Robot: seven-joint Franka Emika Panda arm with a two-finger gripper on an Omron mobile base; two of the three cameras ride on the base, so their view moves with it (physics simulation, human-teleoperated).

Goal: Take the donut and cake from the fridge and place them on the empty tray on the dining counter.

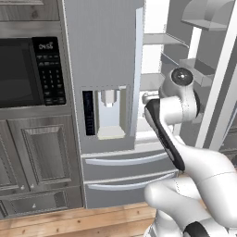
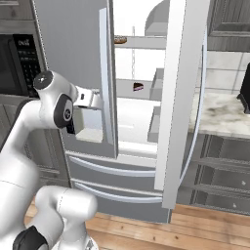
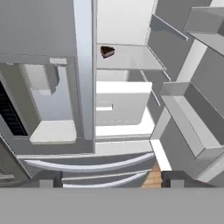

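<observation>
Your gripper [image 3: 111, 179] hangs with jaws wide and empty before the open fridge [image 2: 73, 49]. The cake [image 3: 107, 51] sits ahead on a shelf; the donut [image 2: 120, 39] one shelf higher.

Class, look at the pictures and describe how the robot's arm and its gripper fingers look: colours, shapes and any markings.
The arm has glossy white rounded shells with dark bands and caps at the joints, plus a dark strip along one link. The gripper ends in two small dark grey blocky fingertips. No cables or markings are visible.
</observation>
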